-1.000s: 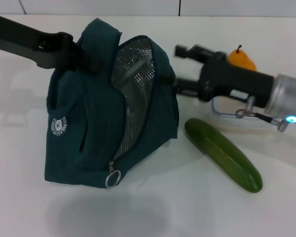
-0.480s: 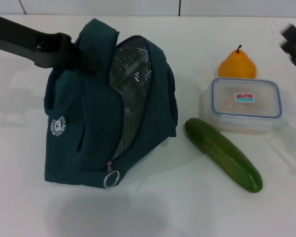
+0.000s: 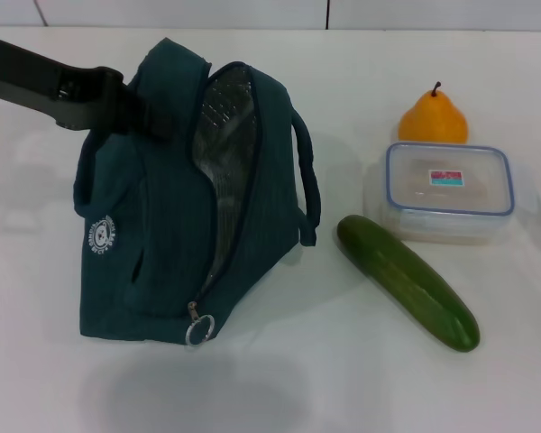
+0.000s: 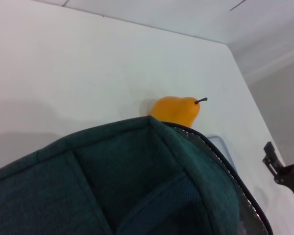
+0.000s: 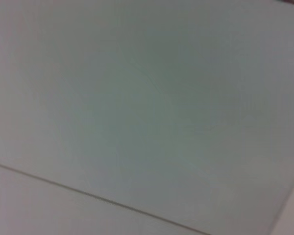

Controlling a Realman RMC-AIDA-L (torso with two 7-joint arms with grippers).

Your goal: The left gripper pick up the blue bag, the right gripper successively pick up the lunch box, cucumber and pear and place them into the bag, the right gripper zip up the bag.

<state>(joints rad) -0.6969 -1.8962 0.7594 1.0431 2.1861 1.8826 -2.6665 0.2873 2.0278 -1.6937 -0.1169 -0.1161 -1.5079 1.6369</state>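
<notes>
The left gripper [image 3: 142,108] clasps the top of the blue bag [image 3: 176,225], which stands on the white table [image 3: 343,379] with its foil-lined mouth unzipped. To its right lie the cucumber [image 3: 406,280], the lunch box [image 3: 448,189] and, behind it, the pear [image 3: 433,117]. The dark part at the left wrist view's edge is perhaps the right gripper [image 4: 284,171], its fingers unreadable.

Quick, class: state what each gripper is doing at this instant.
Left gripper: shut on the blue bag, gripping it at its top.
Right gripper: out of the head view; a dark part shows far off in the left wrist view, state cannot be told.
</notes>
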